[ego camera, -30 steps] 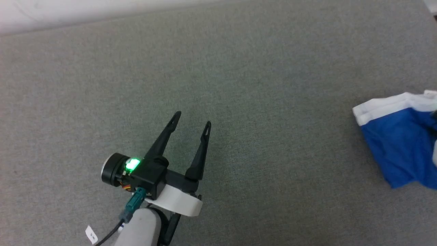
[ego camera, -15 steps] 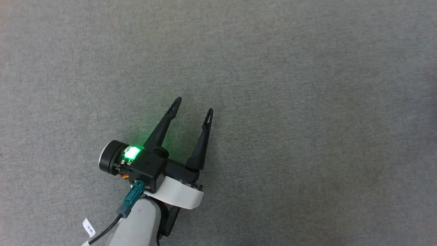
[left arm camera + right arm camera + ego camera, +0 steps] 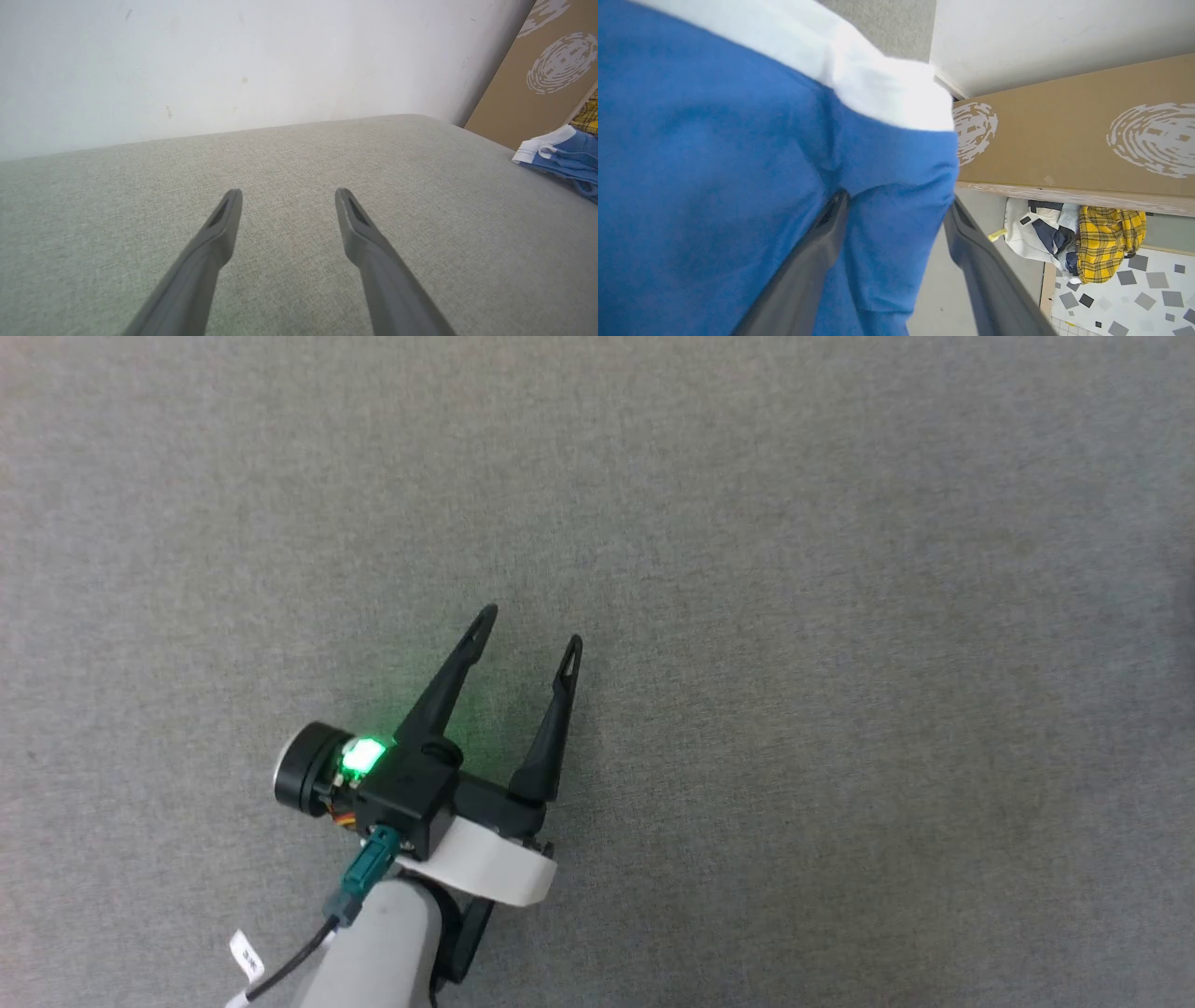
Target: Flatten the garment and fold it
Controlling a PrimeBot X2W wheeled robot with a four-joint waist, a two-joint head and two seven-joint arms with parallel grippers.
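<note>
**Snag and slide-off risk at the right gripper**

The right gripper (image 3: 897, 199) stands wide, with a bulge of the bright blue shorts with a white band (image 3: 714, 163) between its dark fingers (image 3: 808, 261), draped rather than pinched. Judgement: withdrawing could hook the cloth and drag it out of lay. In the left wrist view the shorts lie folded in layers at the right edge, near the corner of the grey woven surface (image 3: 299, 154) — a slip-off is possible. The left gripper (image 3: 530, 627), wide and empty at lower left of the head view, is well apart — no help.

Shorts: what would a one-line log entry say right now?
left gripper: open, empty | right gripper: open, astride shorts | shorts: folded in layers
</note>
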